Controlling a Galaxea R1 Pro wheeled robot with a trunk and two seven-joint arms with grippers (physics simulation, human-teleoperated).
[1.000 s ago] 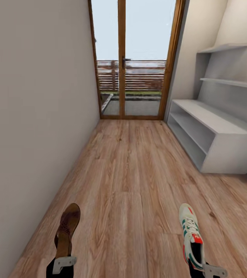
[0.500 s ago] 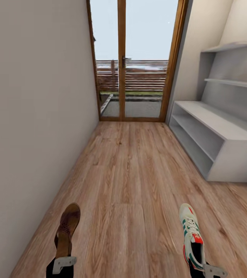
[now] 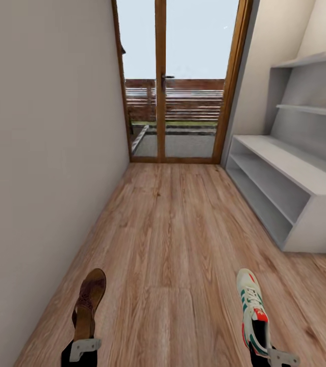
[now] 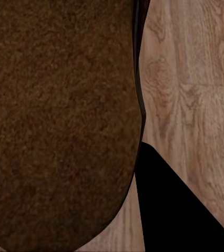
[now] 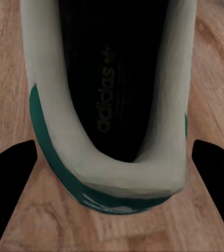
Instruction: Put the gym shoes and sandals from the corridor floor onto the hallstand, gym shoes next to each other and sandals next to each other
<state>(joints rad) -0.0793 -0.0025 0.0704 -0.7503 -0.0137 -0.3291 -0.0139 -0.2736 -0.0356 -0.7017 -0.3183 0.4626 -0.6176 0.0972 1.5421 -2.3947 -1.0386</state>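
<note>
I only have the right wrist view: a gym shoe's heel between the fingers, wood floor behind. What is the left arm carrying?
Observer: The left gripper holds a brown sandal by its heel end, toe pointing ahead down the corridor.
Operator: Where is the hallstand from here?
Observer: The hallstand stands ahead on the right against the wall, its two open tiers facing the corridor floor.
Operator: And straight ahead?
Observer: A wood-framed glass door closes the far end of the corridor.
</note>
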